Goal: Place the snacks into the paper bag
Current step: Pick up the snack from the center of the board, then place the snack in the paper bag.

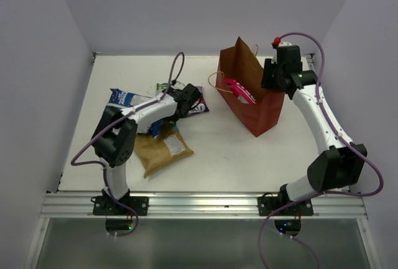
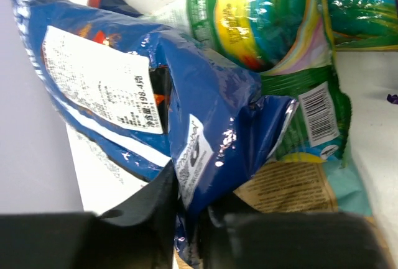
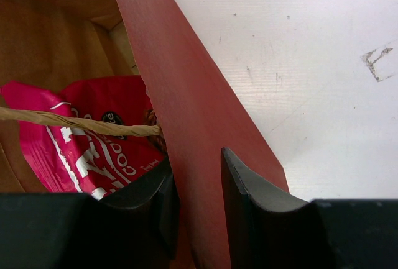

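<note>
The left arm (image 1: 146, 112) bends over a heap of snacks on the left of the white worktop (image 1: 224, 157), its jaws clamped on a crumpled fold near one end of a glossy blue-and-white foil packet (image 2: 205, 126). In the left wrist view the packet's long axis runs up and away from the jaws, so most of its length hangs beyond the grip. Two shiny green packets (image 2: 249, 14) lie just behind it, and a flat tan-brown packet (image 1: 163, 150) sits at the near edge of the heap.

Well to the right, across bare worktop, stands the red-brown paper carrier bag (image 1: 261, 117), its mouth open upward. The right arm (image 1: 317, 110) reaches it from the far right corner, its jaws pinched on the bag's right wall, one finger inside and one outside, beside a tan twine handle (image 3: 74, 123). A large pink packet (image 3: 93, 138) already lies inside.

The left arm is the nearer to the heap, while the right arm steadies the bag. The coming carry likely turns on one fact: the bag's mouth lies to the right of the left jaws and above the heap, so the long packet probably needs lifting clear of the rim and lowering end-first
</note>
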`<state>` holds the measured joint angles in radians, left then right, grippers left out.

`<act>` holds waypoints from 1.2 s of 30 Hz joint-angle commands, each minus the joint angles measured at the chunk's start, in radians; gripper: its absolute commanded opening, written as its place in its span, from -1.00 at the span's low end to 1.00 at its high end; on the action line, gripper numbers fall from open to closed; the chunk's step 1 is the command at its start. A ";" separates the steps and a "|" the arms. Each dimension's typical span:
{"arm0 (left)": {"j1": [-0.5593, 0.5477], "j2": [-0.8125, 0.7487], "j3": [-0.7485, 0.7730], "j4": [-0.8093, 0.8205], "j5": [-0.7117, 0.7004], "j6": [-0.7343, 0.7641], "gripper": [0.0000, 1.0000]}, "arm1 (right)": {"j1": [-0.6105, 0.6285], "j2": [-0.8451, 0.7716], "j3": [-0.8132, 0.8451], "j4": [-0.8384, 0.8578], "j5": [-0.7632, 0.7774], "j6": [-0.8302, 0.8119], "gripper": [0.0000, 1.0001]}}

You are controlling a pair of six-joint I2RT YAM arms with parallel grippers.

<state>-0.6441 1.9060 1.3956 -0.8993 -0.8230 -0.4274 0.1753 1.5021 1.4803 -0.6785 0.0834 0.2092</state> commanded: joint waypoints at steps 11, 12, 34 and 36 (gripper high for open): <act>0.011 -0.222 0.435 -0.147 0.060 0.016 -1.00 | -0.005 -0.042 -0.003 0.023 -0.028 0.004 -0.35; 0.012 -0.237 0.463 -0.147 0.076 0.019 -1.00 | -0.005 -0.043 -0.003 0.025 -0.033 0.002 -0.37; 0.011 -0.512 0.602 0.445 0.764 -0.138 -1.00 | -0.005 -0.052 0.003 0.043 -0.080 -0.005 -0.80; 0.012 -0.510 0.605 0.502 0.788 -0.155 -1.00 | -0.005 -0.052 0.002 0.046 -0.080 -0.004 -0.81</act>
<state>-0.6361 1.4231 1.9980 -0.6586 -0.1448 -0.5163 0.1753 1.4891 1.4803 -0.6655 0.0216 0.2085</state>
